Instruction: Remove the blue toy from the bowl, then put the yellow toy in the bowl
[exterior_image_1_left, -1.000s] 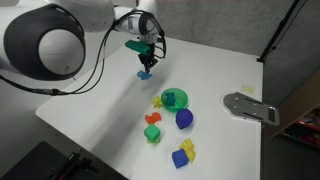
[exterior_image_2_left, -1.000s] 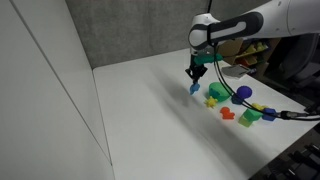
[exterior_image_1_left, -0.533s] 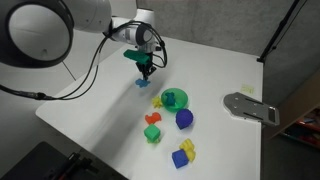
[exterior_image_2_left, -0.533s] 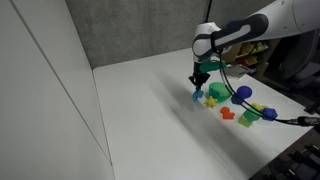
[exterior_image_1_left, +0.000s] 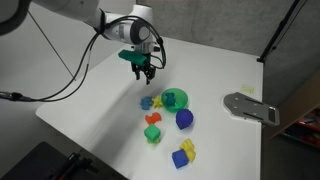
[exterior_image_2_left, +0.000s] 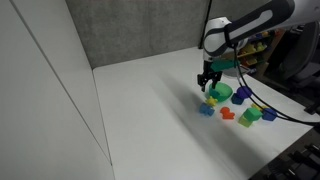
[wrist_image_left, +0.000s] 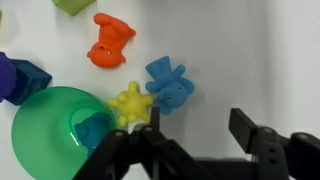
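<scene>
The light-blue toy (wrist_image_left: 168, 84) lies on the white table outside the green bowl (wrist_image_left: 40, 125), touching the yellow star toy (wrist_image_left: 131, 104), which rests against the bowl's rim. In both exterior views the blue toy (exterior_image_1_left: 147, 101) (exterior_image_2_left: 206, 110) sits just below my gripper (exterior_image_1_left: 140, 68) (exterior_image_2_left: 208, 82), next to the yellow toy (exterior_image_1_left: 158, 101) (exterior_image_2_left: 212, 100) and the bowl (exterior_image_1_left: 176, 98) (exterior_image_2_left: 223, 93). My gripper (wrist_image_left: 197, 125) hovers above the table beside the blue toy, open, with nothing between its fingers.
An orange toy (wrist_image_left: 108, 40), a dark-blue rounded toy (exterior_image_1_left: 184, 119), a green block (exterior_image_1_left: 152, 134) and a blue-and-yellow block (exterior_image_1_left: 183, 155) lie near the bowl. A grey metal plate (exterior_image_1_left: 250, 106) sits at the table's edge. A grey wall backs the table.
The gripper moved sideways with the blue toy, opened and let it go. The toy now lies on the table beside the yellow toy, and the gripper hovers above the table.
</scene>
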